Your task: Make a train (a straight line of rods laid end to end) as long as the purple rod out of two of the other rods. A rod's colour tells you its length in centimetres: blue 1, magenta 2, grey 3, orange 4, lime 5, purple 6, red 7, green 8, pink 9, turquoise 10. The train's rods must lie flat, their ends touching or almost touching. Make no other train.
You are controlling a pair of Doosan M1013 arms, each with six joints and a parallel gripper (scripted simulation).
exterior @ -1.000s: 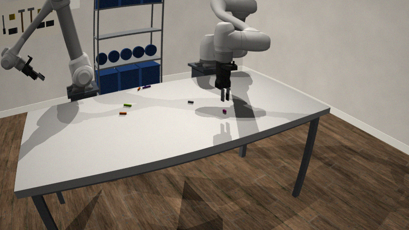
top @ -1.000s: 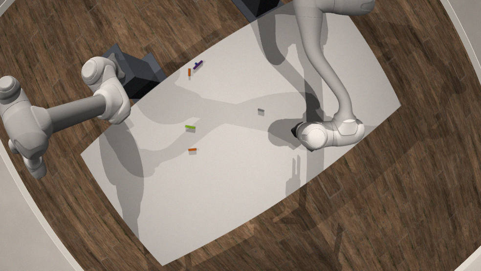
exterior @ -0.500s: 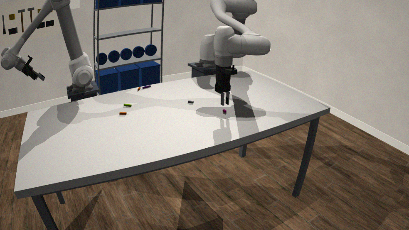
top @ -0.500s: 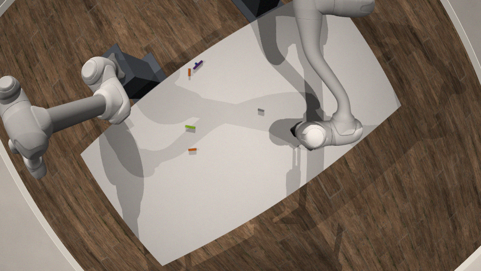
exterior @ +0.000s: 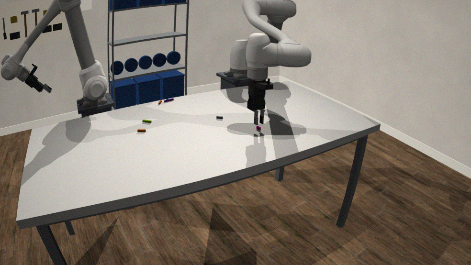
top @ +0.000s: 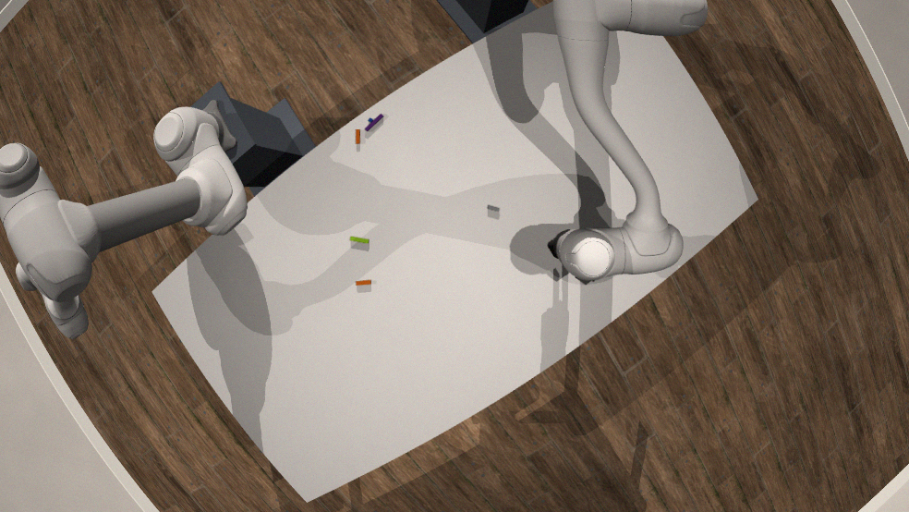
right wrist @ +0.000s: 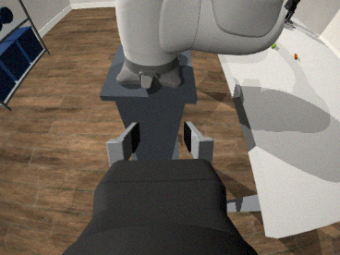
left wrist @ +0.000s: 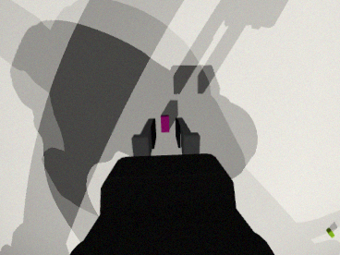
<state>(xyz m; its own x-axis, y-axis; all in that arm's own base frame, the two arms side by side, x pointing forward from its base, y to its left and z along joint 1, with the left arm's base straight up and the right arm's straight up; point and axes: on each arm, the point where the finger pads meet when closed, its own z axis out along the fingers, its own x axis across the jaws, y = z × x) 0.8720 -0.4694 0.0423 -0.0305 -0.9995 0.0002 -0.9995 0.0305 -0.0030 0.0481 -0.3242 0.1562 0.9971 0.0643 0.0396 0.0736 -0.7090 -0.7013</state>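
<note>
- Fingers of the left gripper [top: 553,245] [exterior: 258,121] [left wrist: 165,133] [right wrist: 291,11] stood partly open, nothing between them, above the magenta rod [exterior: 258,127] [left wrist: 164,124], which lay on the table [top: 413,381] [exterior: 131,164] [left wrist: 296,139] [right wrist: 300,185].
- Wide and holding nothing, the right gripper [exterior: 48,88] [right wrist: 162,131] was away from the rods.
- No train was made: no two rods lay end to end.
- Magenta plus one orange would match purple, and that seemed the plan; blue plus lime would also fit.
- One orange rod [top: 357,136] [exterior: 159,102] lay near the purple rod [top: 374,122] [exterior: 168,100], with the blue rod [top: 370,120] right beside the purple.
- Another orange rod [top: 363,282] [exterior: 141,130] [right wrist: 296,56] lay near the lime rod [top: 359,239] [exterior: 147,121] [left wrist: 331,233] [right wrist: 273,45]; the grey rod [top: 492,208] [exterior: 219,117] lay apart.
- Left to do, as I judged: grasp magenta, bring it and an orange together, align their ends, release both flat.
</note>
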